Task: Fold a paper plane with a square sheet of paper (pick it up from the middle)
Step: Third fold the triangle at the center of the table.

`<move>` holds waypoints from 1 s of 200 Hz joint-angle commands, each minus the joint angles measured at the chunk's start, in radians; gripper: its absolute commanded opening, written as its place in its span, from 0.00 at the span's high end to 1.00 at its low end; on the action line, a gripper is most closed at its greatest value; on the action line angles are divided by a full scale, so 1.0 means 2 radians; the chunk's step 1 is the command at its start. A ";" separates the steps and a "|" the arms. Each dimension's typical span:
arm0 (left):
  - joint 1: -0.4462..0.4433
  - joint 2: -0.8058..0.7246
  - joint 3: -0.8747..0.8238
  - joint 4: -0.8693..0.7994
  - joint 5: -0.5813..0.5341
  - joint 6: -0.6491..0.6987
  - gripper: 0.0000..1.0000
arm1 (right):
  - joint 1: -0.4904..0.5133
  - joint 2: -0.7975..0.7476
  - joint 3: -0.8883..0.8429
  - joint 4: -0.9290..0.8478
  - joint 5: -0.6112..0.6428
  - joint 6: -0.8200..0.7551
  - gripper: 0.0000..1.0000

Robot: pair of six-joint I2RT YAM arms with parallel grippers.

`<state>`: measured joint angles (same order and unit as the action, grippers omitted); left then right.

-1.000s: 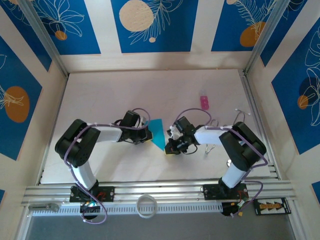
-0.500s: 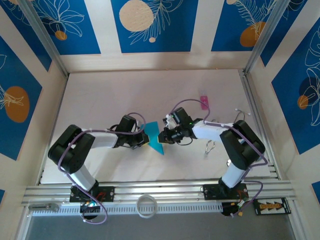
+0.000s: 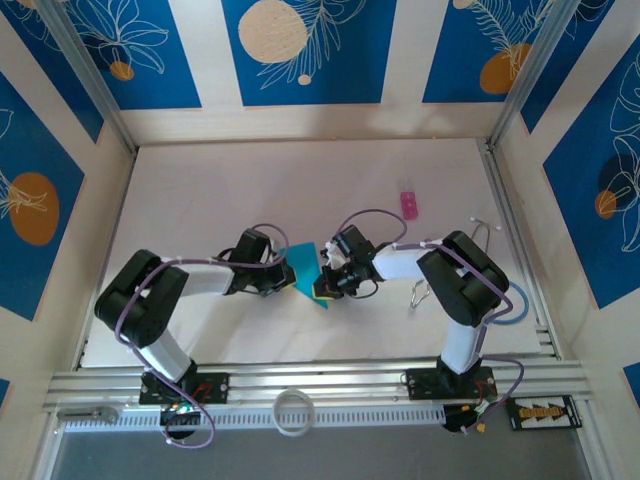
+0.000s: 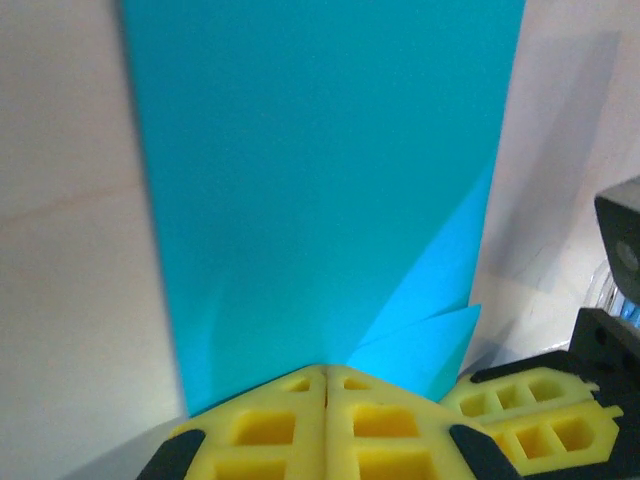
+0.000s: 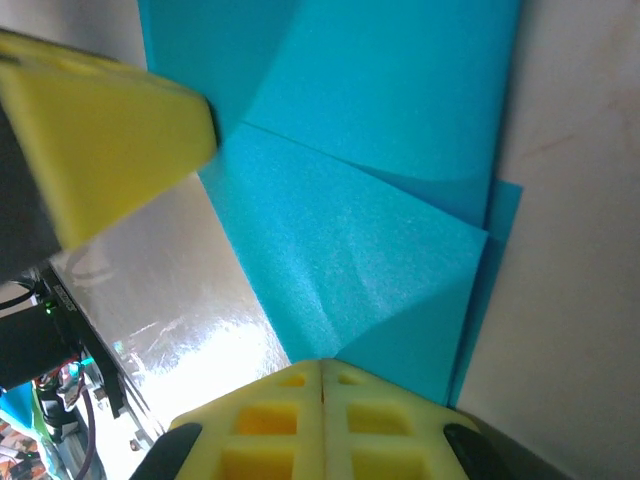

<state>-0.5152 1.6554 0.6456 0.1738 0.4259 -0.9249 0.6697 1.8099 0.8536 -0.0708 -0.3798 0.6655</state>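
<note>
Pinches the sheet of paper (image 3: pixel 306 268) from its nine o'clock side with the left gripper (image 3: pixel 291 281), with the yellow pads pressed flat together on the sheet's edge in the left wrist view and no gap left between them. Serves, most likely, as the anchor: fixes one side so that a crease can be worked against it.

Shows as a creased shape rather than a flat square: a long cyan panel running toward twelve o'clock in the left wrist view, a folded flap layered at about four o'clock, and a narrow pointed end toward five o'clock in the overhead view. Lies low near the middle of the table (image 3: pixel 220 190), between the two wrists; cannot tell whether resting on the surface or lifted just off it.

Meets the same sheet from its three o'clock side with the right gripper (image 3: pixel 323 288), likewise clenched on the paper, with pads closed on a layered corner of overlapping plies in the right wrist view. Looks placed there to draw or press the flap across while the opposite grip resists. Leaves little free paper between the two grips, so risks a tear or a skewed crease under an uneven pull. Reads as mid-fold, with no finished dart yet.

Leaves the pink object (image 3: pixel 408 205) untouched, well apart toward two o'clock of the sheet.
</note>
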 commanded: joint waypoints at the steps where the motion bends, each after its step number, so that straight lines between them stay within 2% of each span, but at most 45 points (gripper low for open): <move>1: 0.025 -0.013 -0.010 -0.016 -0.005 0.023 0.98 | 0.000 0.000 -0.022 -0.054 0.029 -0.015 0.99; 32: 0.048 -0.022 -0.011 -0.036 -0.004 0.040 0.97 | -0.003 -0.003 -0.022 -0.054 0.027 -0.016 1.00; 63: 0.051 -0.046 -0.011 -0.053 -0.007 0.048 0.97 | -0.003 -0.016 -0.017 -0.042 0.011 -0.014 0.98; 128: 0.051 -0.081 0.009 -0.073 0.007 0.052 0.88 | -0.036 -0.070 -0.004 -0.034 0.031 0.004 0.80; 158: 0.051 -0.074 0.014 -0.069 0.019 0.051 0.82 | -0.048 -0.059 0.019 -0.062 0.058 -0.002 0.76; 200: 0.051 -0.077 0.015 -0.069 0.022 0.057 0.78 | -0.046 -0.030 0.040 -0.069 0.043 -0.004 0.75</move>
<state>-0.4210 1.5066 0.6506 0.0582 0.4438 -0.8303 0.5701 1.7184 0.9058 -0.1684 -0.2840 0.6643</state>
